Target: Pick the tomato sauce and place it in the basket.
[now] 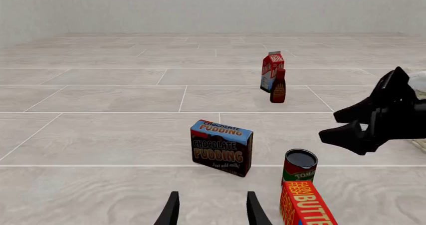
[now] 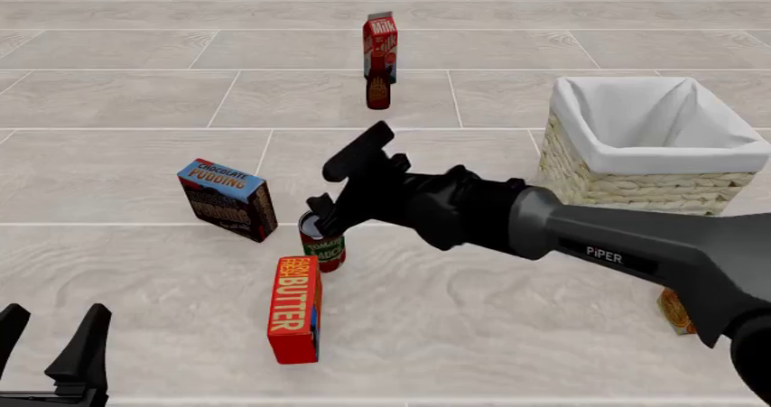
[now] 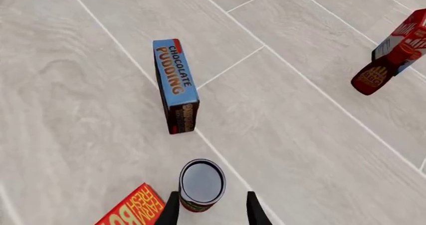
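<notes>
The tomato sauce point(image 2: 323, 246) is a short red can with a green band and dark top, standing upright on the floor between the pudding box and the butter box. My right gripper point(image 2: 321, 188) hovers just above it, open. In the right wrist view the can point(image 3: 201, 184) lies beyond the spread fingertips, toward the left finger, with a gap only on the right. The left wrist view shows the can point(image 1: 300, 167) and the right gripper point(image 1: 359, 130) above it. The basket point(image 2: 615, 186), beige wicker with white lining, stands at the right. My left gripper point(image 2: 54, 321) is open and empty at the near left.
A chocolate pudding box point(image 2: 226, 199) stands left of the can, and a red butter box point(image 2: 295, 309) lies just in front of it. A milk carton point(image 2: 381, 44) and a dark bottle point(image 2: 378, 91) stand far back. A small orange object point(image 2: 674, 312) peeks out behind the right arm.
</notes>
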Tool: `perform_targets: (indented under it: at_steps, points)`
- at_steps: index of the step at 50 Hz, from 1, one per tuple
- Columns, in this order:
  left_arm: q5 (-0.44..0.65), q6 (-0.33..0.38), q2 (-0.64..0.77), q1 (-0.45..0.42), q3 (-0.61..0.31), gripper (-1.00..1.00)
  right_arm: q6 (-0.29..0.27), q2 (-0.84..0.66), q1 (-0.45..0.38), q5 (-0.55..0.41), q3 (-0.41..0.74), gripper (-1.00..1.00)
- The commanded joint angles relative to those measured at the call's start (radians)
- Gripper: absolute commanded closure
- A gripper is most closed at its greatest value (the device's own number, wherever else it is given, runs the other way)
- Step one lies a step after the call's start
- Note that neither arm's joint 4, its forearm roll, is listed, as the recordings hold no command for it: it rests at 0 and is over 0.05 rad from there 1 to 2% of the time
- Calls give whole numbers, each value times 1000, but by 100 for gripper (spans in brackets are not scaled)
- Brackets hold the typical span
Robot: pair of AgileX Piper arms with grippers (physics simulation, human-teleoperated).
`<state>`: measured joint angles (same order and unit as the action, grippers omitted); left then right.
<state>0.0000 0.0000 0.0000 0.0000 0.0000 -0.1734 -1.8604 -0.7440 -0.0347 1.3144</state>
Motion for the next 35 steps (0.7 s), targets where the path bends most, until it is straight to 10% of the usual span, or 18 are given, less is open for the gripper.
perform_targets:
  at_steps: [1,35]
  points:
    - [0,0,0,0,0,-100,3,-32,-2,0,25,-100]
    - [0,0,0,0,0,-100,8,-101,-12,12,66,-100]
